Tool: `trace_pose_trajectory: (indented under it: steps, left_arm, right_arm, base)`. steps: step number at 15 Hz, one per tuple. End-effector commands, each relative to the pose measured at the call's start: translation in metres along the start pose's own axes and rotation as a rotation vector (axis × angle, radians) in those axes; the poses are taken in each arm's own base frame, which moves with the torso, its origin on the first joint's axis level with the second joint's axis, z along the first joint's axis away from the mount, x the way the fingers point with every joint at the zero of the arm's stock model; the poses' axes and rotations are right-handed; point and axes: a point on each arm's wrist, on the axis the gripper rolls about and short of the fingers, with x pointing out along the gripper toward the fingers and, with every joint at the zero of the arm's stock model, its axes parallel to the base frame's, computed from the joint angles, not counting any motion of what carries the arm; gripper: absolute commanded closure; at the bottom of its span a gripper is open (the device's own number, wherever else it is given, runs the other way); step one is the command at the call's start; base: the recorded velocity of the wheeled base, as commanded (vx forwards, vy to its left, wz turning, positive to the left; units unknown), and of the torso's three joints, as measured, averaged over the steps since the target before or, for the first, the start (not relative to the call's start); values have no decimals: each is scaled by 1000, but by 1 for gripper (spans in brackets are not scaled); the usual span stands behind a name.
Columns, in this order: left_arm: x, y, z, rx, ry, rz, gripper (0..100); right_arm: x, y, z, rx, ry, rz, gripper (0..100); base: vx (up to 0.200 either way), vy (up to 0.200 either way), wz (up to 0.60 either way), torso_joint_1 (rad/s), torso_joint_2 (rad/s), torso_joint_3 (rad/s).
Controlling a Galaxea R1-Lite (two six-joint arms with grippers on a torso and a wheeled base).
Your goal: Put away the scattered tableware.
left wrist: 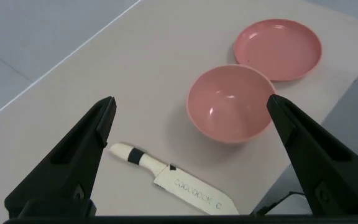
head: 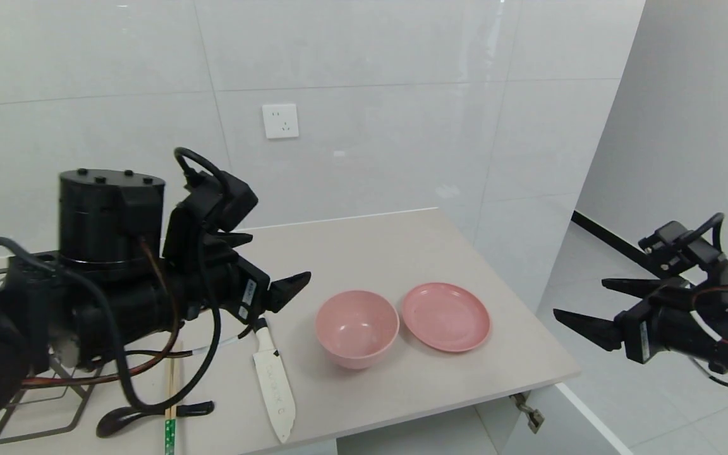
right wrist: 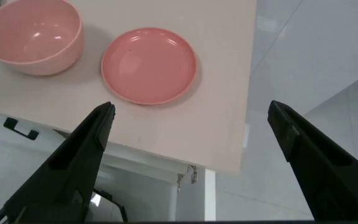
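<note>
A pink bowl [head: 356,327] [left wrist: 230,103] [right wrist: 32,34] stands upright on the beige counter [head: 364,253], with a pink plate [head: 445,316] [left wrist: 278,40] [right wrist: 148,65] just to its right. A white knife [head: 272,379] [left wrist: 176,180] lies left of the bowl, blade toward the front edge. Wooden chopsticks [head: 170,404] and a black spoon [head: 143,417] lie at the front left. My left gripper [head: 288,287] [left wrist: 190,102] hangs open above the knife's handle end, empty. My right gripper [head: 582,298] [right wrist: 190,109] is open and empty, off the counter's right edge.
A metal wire rack [head: 35,430] stands on the counter's left end. The counter ends just right of the plate, with an open cabinet door and its hinge [head: 528,411] below the front right corner. A tiled wall with a socket [head: 280,121] closes the back.
</note>
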Motion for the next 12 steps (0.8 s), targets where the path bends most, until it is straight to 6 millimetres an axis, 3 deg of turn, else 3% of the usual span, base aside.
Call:
trace_pose_trajectory:
  steps: [1,5,8,10,12]
  left_arm:
    - [32,-4,-17,3,100,-1,0]
    - [58,1,-37,-33,191,23,0]
    - [77,-7,-47,-168,257,41,0]
    - [95,-11,-62,-246,318,48,0]
    - [110,-16,-60,-298,314,45,0]
  right_arm:
    - [22,-4,-10,16,49,10,0]
    - [27,10,-13,-19,54,66,0]
    - [13,29,-7,-75,-22,113,0]
    - [1,35,-22,-74,6,128,0]
    - [-5,38,-36,-74,17,134,0]
  base:
    - [0,0,0,0,0,0]
    - [0,0,0,0,0,0]
    - [0,0,0,0,0,0]
    - [0,0,0,0,0,0]
    - [0,0,0,0,0,0]
